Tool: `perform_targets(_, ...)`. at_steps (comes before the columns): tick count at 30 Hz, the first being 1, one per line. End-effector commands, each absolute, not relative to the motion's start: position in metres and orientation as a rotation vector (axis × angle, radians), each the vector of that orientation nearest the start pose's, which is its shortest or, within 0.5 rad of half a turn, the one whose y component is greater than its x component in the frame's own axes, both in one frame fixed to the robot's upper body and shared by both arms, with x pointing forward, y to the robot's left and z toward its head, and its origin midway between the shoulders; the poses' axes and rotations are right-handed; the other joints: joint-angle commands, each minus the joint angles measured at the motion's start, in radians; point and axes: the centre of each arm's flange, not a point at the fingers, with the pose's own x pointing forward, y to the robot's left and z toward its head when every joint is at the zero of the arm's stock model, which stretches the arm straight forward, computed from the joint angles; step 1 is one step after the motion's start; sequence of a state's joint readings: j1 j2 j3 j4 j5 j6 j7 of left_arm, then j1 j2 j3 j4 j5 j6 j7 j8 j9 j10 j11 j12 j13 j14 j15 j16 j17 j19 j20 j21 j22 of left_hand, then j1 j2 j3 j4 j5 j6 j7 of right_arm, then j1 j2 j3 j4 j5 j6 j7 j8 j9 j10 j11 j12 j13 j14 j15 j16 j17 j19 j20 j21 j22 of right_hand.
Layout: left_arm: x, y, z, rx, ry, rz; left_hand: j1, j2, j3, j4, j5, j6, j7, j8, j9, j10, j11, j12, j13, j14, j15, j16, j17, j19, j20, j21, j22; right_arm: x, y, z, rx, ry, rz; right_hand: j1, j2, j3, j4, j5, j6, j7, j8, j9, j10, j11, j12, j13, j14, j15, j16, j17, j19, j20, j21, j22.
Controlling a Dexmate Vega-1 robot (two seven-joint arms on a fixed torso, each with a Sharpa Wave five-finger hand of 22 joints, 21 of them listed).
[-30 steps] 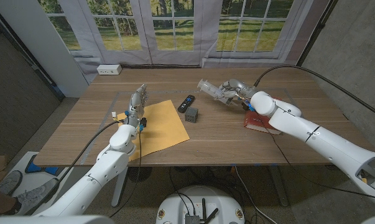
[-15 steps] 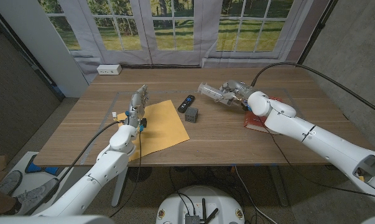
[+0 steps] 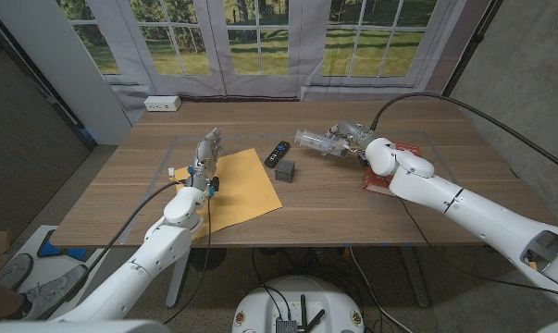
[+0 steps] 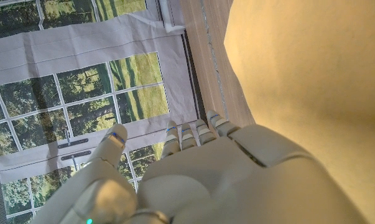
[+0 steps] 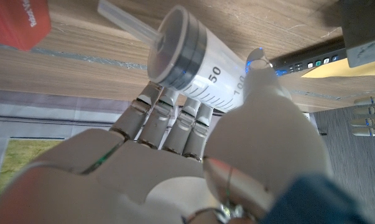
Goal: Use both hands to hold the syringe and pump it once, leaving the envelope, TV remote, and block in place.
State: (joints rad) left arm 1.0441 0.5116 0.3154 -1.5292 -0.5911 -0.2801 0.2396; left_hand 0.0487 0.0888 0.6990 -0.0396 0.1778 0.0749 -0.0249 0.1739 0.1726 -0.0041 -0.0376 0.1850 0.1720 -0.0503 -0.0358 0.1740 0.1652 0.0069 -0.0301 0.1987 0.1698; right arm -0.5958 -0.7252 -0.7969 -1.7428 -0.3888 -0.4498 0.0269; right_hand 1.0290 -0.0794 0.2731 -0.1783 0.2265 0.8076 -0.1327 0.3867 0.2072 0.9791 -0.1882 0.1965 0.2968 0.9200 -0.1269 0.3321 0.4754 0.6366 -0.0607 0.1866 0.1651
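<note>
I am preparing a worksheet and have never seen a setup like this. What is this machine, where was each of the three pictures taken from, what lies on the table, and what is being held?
This is a two-armed robot standing at a wooden table, each arm ending in a fingered hand. The wide picture comes from a camera on its head, looking down. The other two come from cameras on its wrists, looking along the palm of each hand, so they appear turned. On the table lie a yellow envelope, a black TV remote, a small grey block and a red book. The right hand grips a large clear syringe above the table; its wrist picture shows the fingers around the barrel. The left hand holds nothing, its fingers straight, over the envelope's edge.
</note>
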Motion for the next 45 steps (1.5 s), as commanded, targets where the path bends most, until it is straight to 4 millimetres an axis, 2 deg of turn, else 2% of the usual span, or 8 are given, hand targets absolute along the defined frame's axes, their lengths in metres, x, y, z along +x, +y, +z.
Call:
perform_targets(1,0.61,0.286,-0.069,-0.117,-0.583,-0.032,-0.004,0.071,0.004,0.004,0.003,0.005,0.002,0.006,0.001,-0.001,0.0,0.006,0.003,-0.001,-0.022,0.004,0.003,0.007,-0.018,-0.001,0.002,0.634,-0.181,0.02,-1.363,-0.435,0.021,0.203,0.181,0.008,0.003,0.01,0.069,-0.072,-0.005,0.004,0.005,-0.012,0.006,0.003,-0.008,-0.114,-0.007,0.003,0.001,-0.036,0.002,0.002)
perform_targets(14,0.608,0.285,-0.074,-0.123,-0.571,-0.023,-0.007,0.072,0.006,0.009,0.003,0.006,0.002,0.007,0.001,-0.001,0.001,0.006,0.003,-0.001,-0.023,0.004,0.004,0.008,-0.018,-0.001,0.002,0.643,-0.179,0.01,-1.412,-0.405,0.024,0.212,0.18,-0.001,0.011,0.009,0.07,-0.072,-0.009,0.005,-0.006,-0.012,0.003,0.0,-0.017,-0.113,-0.011,0.003,-0.004,-0.031,0.001,0.002)
perform_targets(32,0.61,0.286,-0.074,-0.127,-0.566,-0.021,-0.01,0.075,0.01,0.018,0.004,0.015,0.005,0.009,0.001,-0.001,0.001,0.005,0.003,0.0,-0.023,0.004,0.005,0.009,-0.017,-0.003,0.002,0.65,-0.176,0.008,-1.434,-0.382,0.029,0.206,0.172,-0.02,0.016,0.007,0.058,-0.073,-0.018,0.006,-0.027,-0.012,-0.001,-0.003,-0.04,-0.111,-0.017,0.007,-0.005,-0.025,0.003,0.003)
perform_targets(45,0.61,0.29,-0.073,-0.127,-0.566,-0.016,-0.01,0.077,0.014,0.022,0.004,0.016,0.005,0.009,0.001,-0.001,0.003,0.005,0.003,0.002,-0.022,0.004,0.004,0.011,-0.016,-0.003,0.002,0.65,-0.175,0.009,-1.444,-0.367,0.044,0.182,0.151,-0.055,0.024,0.003,0.001,-0.083,-0.051,0.008,-0.114,-0.009,-0.013,-0.002,-0.112,-0.102,-0.033,0.015,-0.017,-0.001,0.001,0.003)
